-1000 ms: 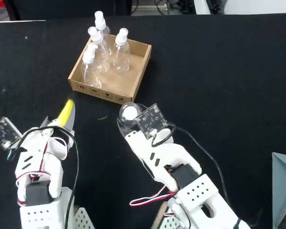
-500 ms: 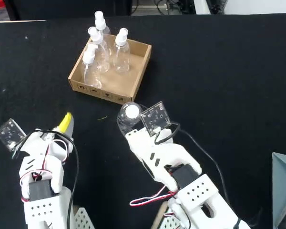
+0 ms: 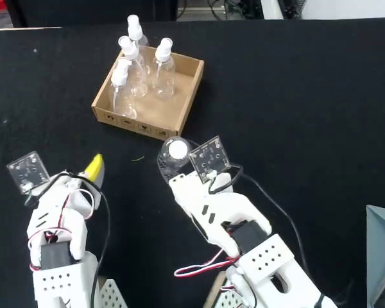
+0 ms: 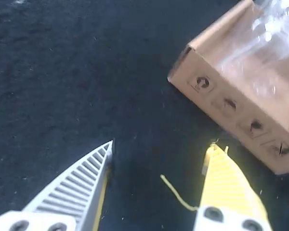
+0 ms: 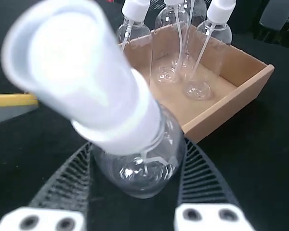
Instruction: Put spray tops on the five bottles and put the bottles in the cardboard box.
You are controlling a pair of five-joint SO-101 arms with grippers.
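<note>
**High view inventory: containers and contents**

1. Table (image 3: pixel 308 96). Black cloth surface that carries every item listed below.

2. Arms, two, white, side by side at the near edge.

3. Cardboard box (image 3: pixel 143 128) (image 4: pixel 231 103) (image 5: pixel 231 103). Shallow, open-topped and brown, set at an angle on the far-left part of the table. Small printed symbols run along its near wall.
 - Contents: four bottles (image 3: pixel 136 74) (image 5: pixel 176 43) of clear plastic, all upright. Each is fitted with a white spray top and dip tube. They are clustered in the far-left half of the box. The near-right part of the box floor is bare.

4. Grey-blue object (image 3: pixel 382 250) at the near-right edge of the table, well apart from the box. Its identity cannot be told.

5. Right gripper (image 5: pixel 137 163). Black ribbed fingers are closed on either side of the fifth bottle.

6. Left gripper (image 4: pixel 162 144) (image 3: pixel 93 168). It has one grey ribbed finger and one yellow finger, spread wide with nothing between them. It sits over bare cloth to the near-left of the box, not touching it.

7. Fifth bottle (image 3: pixel 169 162) (image 5: pixel 149 144). Clear, with its white spray top (image 3: pixel 177 150) (image 5: pixel 72 72) already on. It is outside the box, just off the near wall by the near-right corner. Whether its base rests on the cloth cannot be told.

8. Strand (image 4: pixel 176 192) (image 3: pixel 136 158). Thin yellowish thread lying on the cloth between the left gripper and the box.
</note>
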